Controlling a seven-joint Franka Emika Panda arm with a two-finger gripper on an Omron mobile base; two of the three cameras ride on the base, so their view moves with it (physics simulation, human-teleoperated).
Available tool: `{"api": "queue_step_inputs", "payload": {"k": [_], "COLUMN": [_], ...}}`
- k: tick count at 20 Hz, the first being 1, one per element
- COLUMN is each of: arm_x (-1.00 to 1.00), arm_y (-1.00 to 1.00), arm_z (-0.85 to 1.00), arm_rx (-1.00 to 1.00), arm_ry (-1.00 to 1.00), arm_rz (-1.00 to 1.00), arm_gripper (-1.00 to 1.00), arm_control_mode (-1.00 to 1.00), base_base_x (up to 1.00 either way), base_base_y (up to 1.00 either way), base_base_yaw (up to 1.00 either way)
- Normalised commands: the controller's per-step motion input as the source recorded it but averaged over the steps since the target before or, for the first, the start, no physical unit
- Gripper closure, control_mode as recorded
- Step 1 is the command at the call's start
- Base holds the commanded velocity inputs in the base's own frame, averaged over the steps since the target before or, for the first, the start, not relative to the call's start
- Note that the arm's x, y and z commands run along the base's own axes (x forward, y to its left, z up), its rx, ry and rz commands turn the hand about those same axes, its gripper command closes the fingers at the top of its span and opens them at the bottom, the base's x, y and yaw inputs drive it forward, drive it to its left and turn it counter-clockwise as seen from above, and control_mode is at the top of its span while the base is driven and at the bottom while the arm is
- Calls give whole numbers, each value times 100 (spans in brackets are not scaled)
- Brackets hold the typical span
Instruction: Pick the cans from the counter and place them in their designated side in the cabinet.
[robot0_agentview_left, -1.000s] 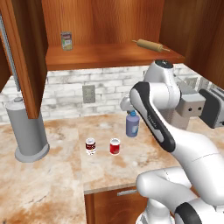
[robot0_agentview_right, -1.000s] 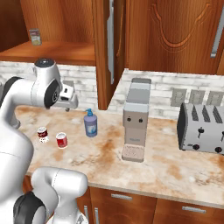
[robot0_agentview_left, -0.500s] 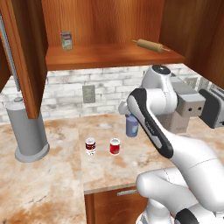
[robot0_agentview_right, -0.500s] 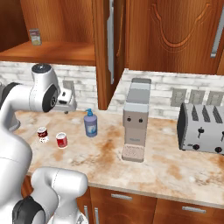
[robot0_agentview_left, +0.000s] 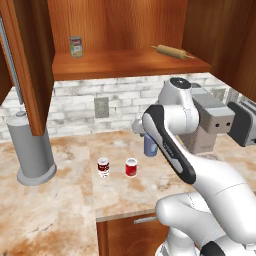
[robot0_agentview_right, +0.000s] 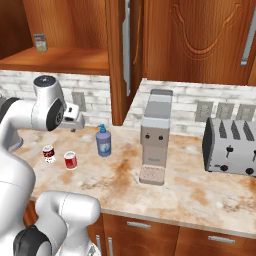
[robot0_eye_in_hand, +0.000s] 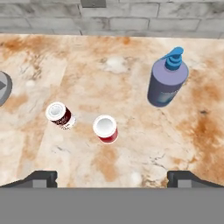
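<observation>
**Jaws wide and empty above the two cans on the table**

In the hand view the gripper (robot0_eye_in_hand: 112, 177) looks down with jaws spread wide, holding nothing. The bright red can (robot0_eye_in_hand: 105, 128) stands upright on the table (robot0_eye_in_hand: 131, 87) at 12 o'clock from the fingertips. The dark red can (robot0_eye_in_hand: 59, 115) sits near it at 11 o'clock. The blue soap bottle (robot0_eye_in_hand: 166, 80) is at 1 o'clock, well apart. Both cans are probably rigid, light and smooth-walled, so slip is the likely risk. Grasp across the cylindrical side wall at mid-height, not at the rim. The cabinet (robot0_agentview_left: 125, 62) shelf above carries a pale labelled can (robot0_agentview_left: 75, 47) on the left and a rolling pin (robot0_agentview_left: 169, 51) on the right.
</observation>
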Motion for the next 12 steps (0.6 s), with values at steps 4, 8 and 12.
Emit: {"api": "queue_step_inputs", "payload": {"k": [4,8,12], "arm_x": [0,0,0], "arm_y": [13,10,5], "arm_z": [-13,-18,-21], "arm_rx": [0,0,0], "arm_ry": [0,0,0], "arm_rz": [0,0,0], "arm_gripper": [-100,-100,-100], "arm_control_mode": [-100,-100,-100], "base_base_x": [0,0,0], "base_base_y": [0,0,0], "base_base_yaw": [0,0,0]}}
